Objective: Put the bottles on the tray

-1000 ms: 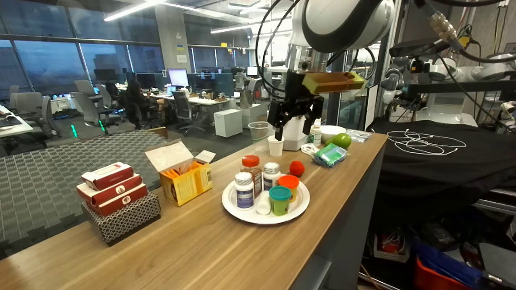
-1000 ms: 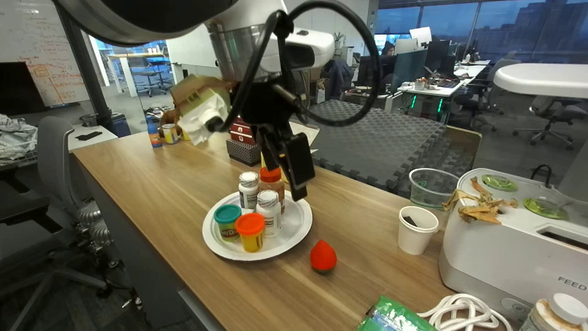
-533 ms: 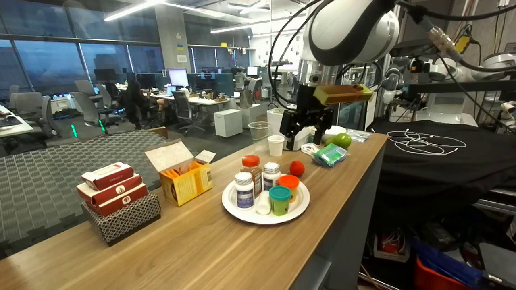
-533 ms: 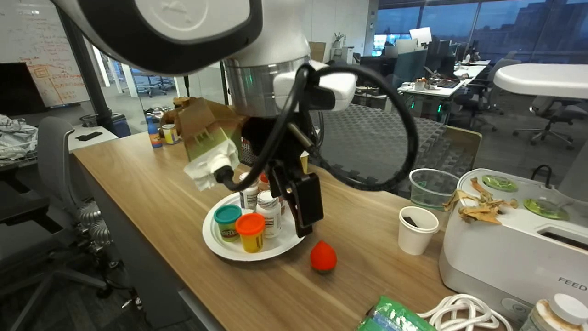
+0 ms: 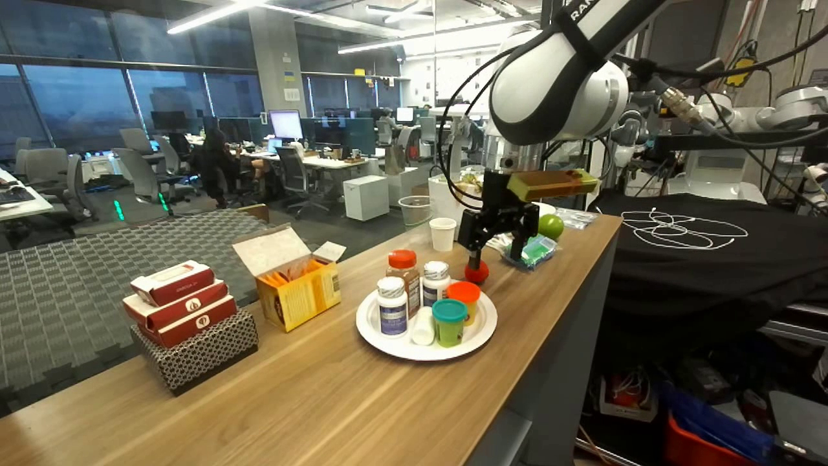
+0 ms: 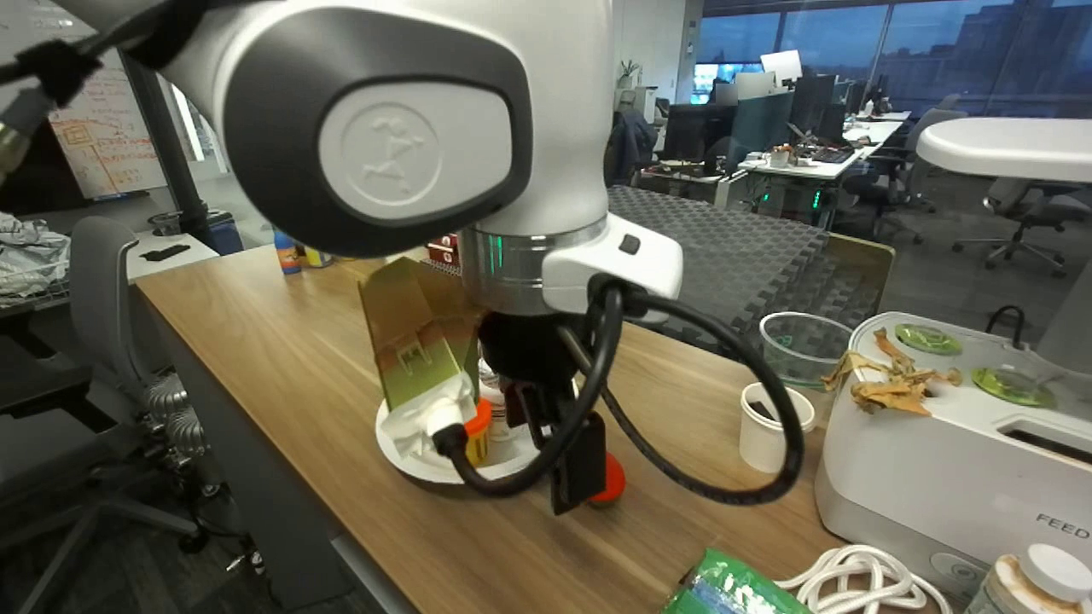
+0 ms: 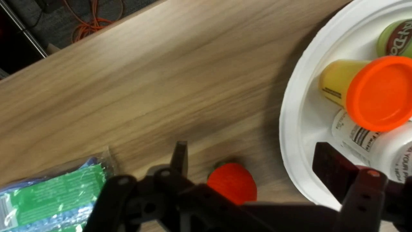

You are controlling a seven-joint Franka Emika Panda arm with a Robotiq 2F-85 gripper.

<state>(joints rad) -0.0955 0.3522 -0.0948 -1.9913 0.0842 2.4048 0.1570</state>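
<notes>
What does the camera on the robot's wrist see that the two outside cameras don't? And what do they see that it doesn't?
Only the wrist view: readable white lettering on the squat green plastic tub.

Only the exterior views: a white paper cup in both, and, in an exterior view, an open yellow cardboard box.

All share: the round white plate, the yellow plastic tub with a flat orange lid, a rounded red object, and the shiny green plastic packet.

Strip lights (image 5: 210, 17) glow overhead, windows (image 5: 71, 97) show dim blue, and the plate (image 7: 290, 129) casts a soft shadow.
</notes>
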